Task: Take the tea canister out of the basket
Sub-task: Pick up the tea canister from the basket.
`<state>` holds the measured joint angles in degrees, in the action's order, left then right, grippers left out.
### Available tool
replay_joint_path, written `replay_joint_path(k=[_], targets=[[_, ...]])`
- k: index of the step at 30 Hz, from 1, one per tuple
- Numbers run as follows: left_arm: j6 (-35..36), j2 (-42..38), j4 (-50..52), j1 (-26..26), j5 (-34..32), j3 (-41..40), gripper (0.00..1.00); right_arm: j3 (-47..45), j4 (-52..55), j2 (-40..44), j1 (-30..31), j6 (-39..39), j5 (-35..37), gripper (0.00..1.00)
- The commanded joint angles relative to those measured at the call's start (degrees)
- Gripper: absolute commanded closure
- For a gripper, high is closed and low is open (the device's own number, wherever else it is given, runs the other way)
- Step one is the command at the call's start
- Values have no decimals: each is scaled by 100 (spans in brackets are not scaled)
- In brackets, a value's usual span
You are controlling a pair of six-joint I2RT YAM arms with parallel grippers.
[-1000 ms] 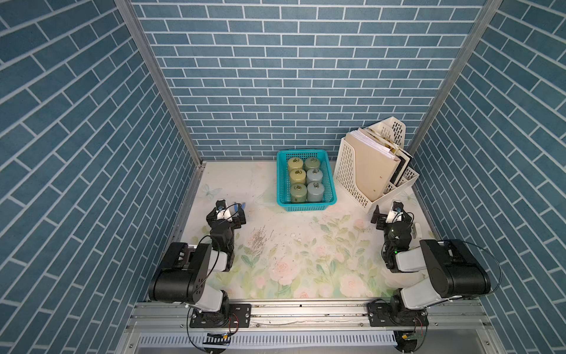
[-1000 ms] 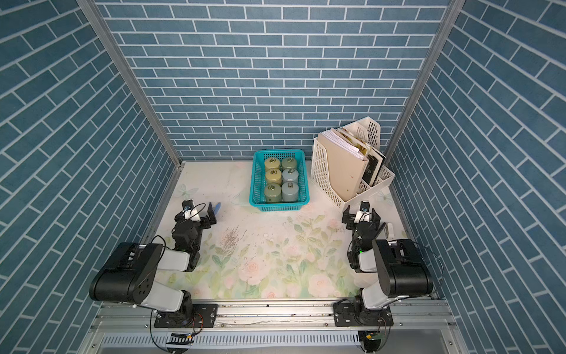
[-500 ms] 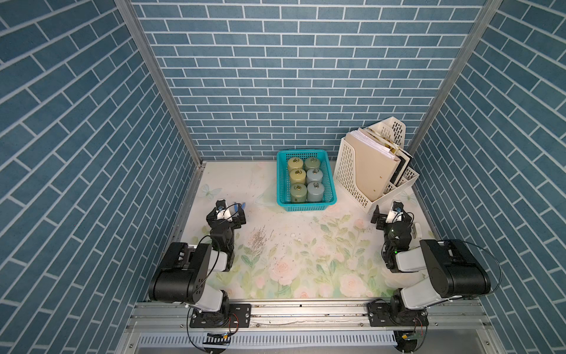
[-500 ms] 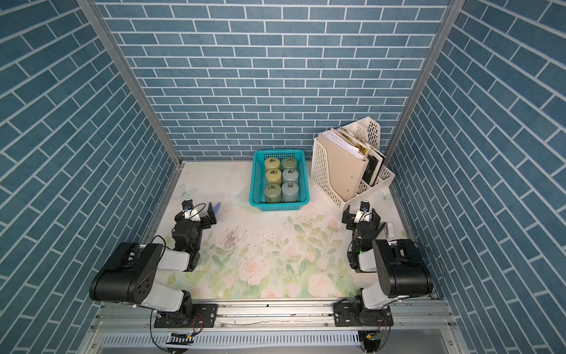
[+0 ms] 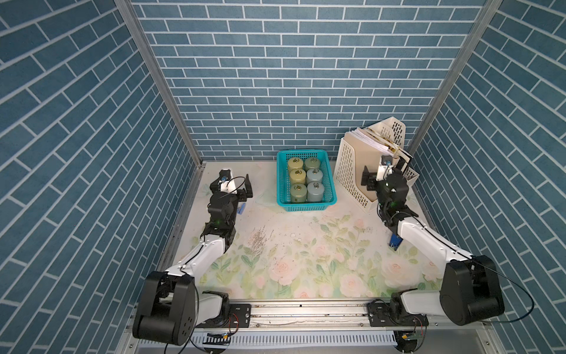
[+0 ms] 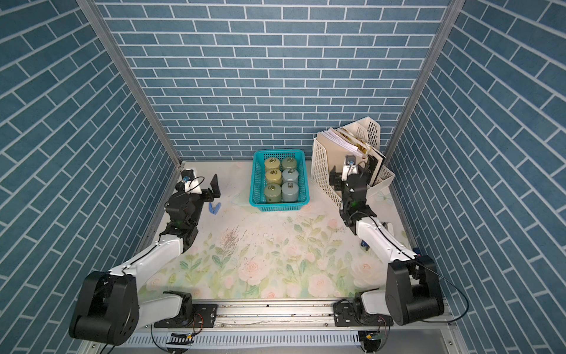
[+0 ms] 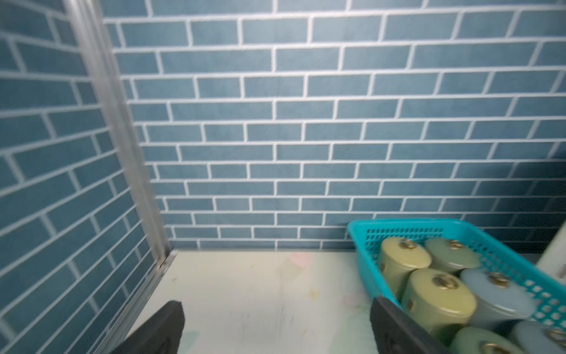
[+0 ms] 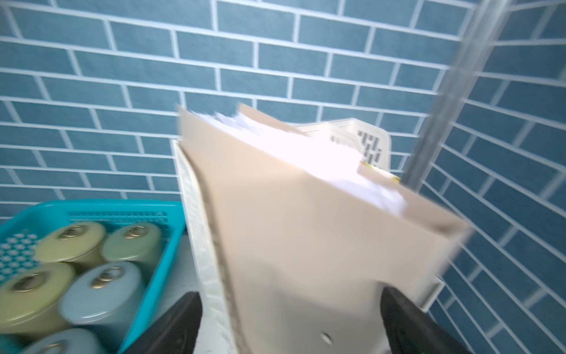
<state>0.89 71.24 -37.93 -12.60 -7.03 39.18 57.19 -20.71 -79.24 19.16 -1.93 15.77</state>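
The teal basket [image 5: 306, 207] [image 6: 277, 207] stands at the back middle of the table. Several tea canisters fill it in two rows, yellow-green ones [image 5: 298, 191] on its left, pale blue ones [image 5: 315, 190] on its right. My left gripper [image 5: 232, 184] hovers open to the left of the basket; in the left wrist view [image 7: 277, 309] it has only bare table between its fingers, with the basket rim [image 7: 398, 222] and a yellow canister [image 7: 438, 294] beside one finger. My right gripper [image 5: 382, 174] is open, right of the basket, facing the file holder [image 8: 196, 245].
The cream-white file holder [image 5: 349, 171], full of folders and papers, stands right next to the basket in the back right corner. A small blue clip [image 5: 242, 209] lies under the left wrist, another small blue item [image 5: 395, 242] under the right forearm. Brick-pattern walls close three sides.
Both arms have unfolded and reached toward the back of the table, bringing both grippers nearer the basket. The basket and canisters have not moved.
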Motion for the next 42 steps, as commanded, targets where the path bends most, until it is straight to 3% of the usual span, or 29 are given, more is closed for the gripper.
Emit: replay_joint_path(k=[1, 5, 9, 16, 24, 42], targets=[[305, 159, 1542, -534, -241, 361, 0, 1031, 2581, -637, 658, -55, -43, 3], [-41, 149, 1517, -876, -302, 274, 0, 2226, 3547, -1497, 1158, 152, -222, 3], [-211, 107, 1509, -1086, -270, 228, 0, 2836, 3804, -2127, 1472, 314, -357, 3], [-212, 10, 1684, -1235, -186, 245, 0, 3994, 4633, -3238, 1521, 552, -512, 0], [-269, 3, 1740, -1244, -28, 220, 0, 4957, 5351, -3952, 1521, 489, -822, 0], [-368, 204, 1804, -1255, 121, 270, 0, 5014, 5777, -4363, 1412, 284, -1214, 0]])
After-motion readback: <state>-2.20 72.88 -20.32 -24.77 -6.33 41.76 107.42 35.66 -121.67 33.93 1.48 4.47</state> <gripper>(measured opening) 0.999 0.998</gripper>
